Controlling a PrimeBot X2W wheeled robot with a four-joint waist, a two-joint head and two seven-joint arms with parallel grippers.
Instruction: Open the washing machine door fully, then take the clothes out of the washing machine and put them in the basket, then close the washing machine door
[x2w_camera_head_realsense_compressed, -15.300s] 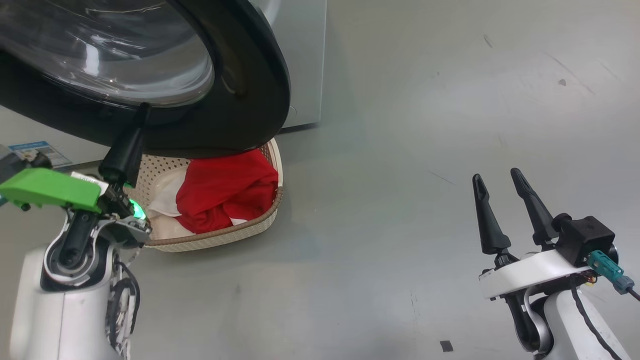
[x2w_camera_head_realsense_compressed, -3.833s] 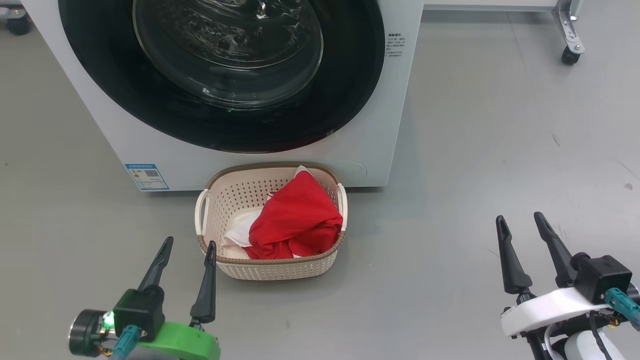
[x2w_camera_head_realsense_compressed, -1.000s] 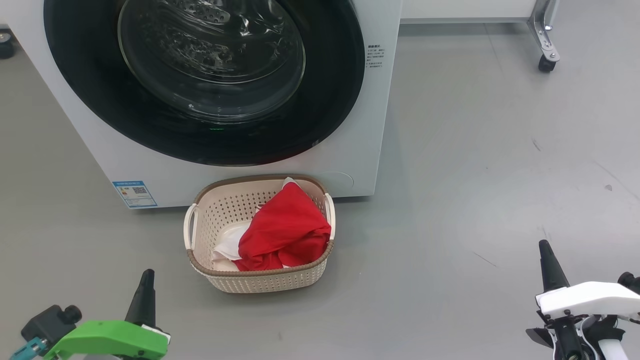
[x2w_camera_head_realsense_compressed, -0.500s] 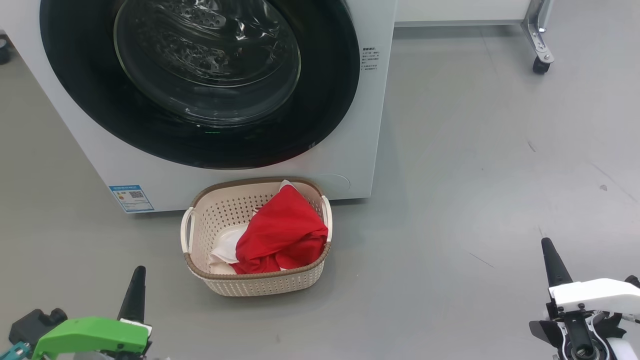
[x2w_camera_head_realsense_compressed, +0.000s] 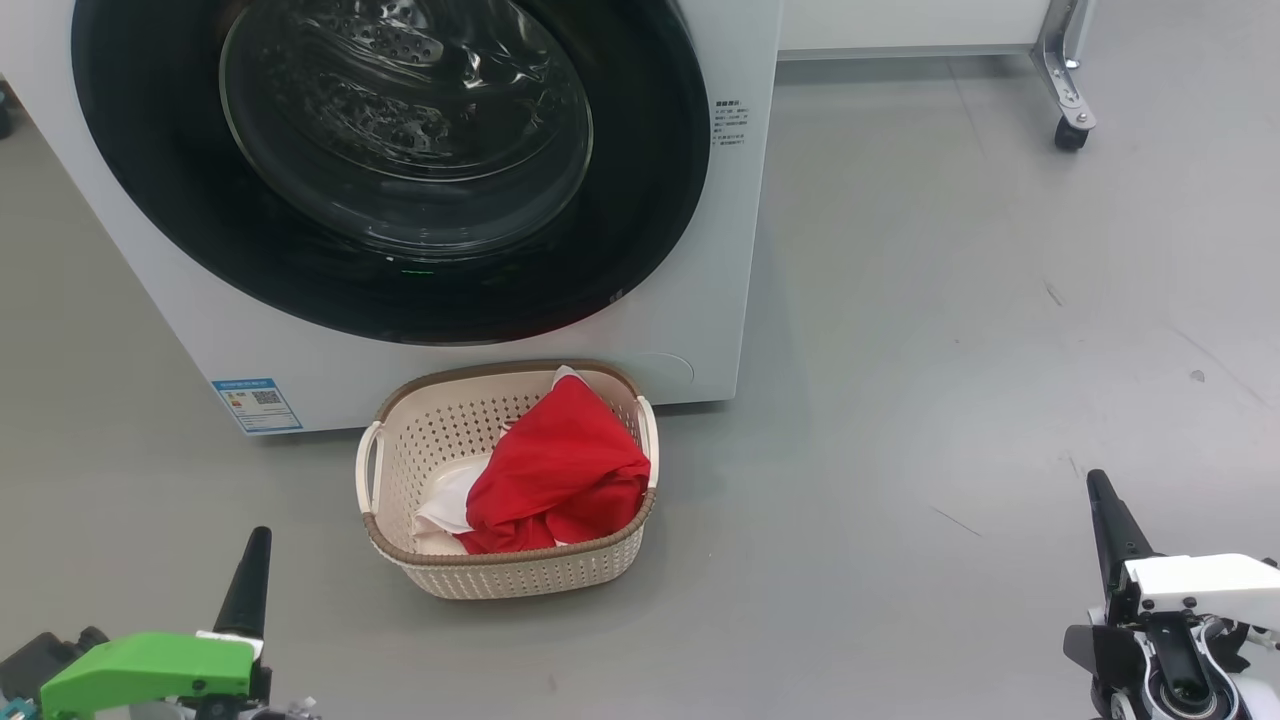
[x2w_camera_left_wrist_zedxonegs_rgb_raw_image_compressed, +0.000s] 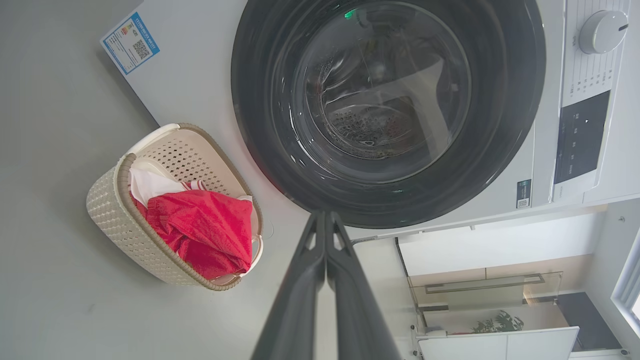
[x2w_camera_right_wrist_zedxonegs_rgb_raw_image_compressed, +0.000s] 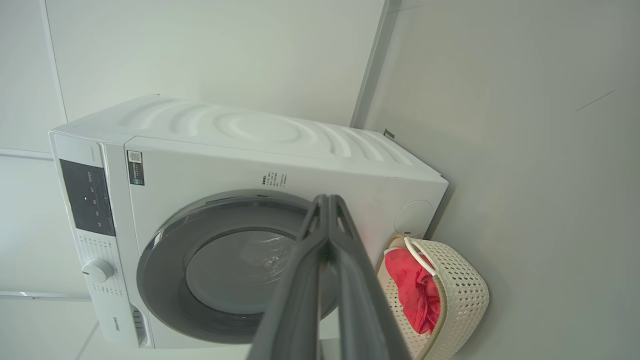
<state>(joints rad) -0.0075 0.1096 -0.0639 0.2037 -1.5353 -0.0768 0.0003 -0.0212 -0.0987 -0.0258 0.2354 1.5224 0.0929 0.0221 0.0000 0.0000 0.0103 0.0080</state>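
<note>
— Grippers: why are the left gripper (x2w_camera_left_wrist_zedxonegs_rgb_raw_image_compressed: 325, 220) and the right gripper (x2w_camera_right_wrist_zedxonegs_rgb_raw_image_compressed: 327, 202) pinched together, holding nothing?

— I think the job is done. The clothes (x2w_camera_head_realsense_compressed: 560, 480) lie in the basket (x2w_camera_head_realsense_compressed: 500, 578) by the washing machine (x2w_camera_head_realsense_compressed: 735, 280), and the washing machine door (x2w_camera_head_realsense_compressed: 640, 200) is closed.

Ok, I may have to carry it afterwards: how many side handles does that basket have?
2. On the basket, the left handle is on the side toward the blue sticker; the right handle is beside the red clothes. None seems hidden.
</note>
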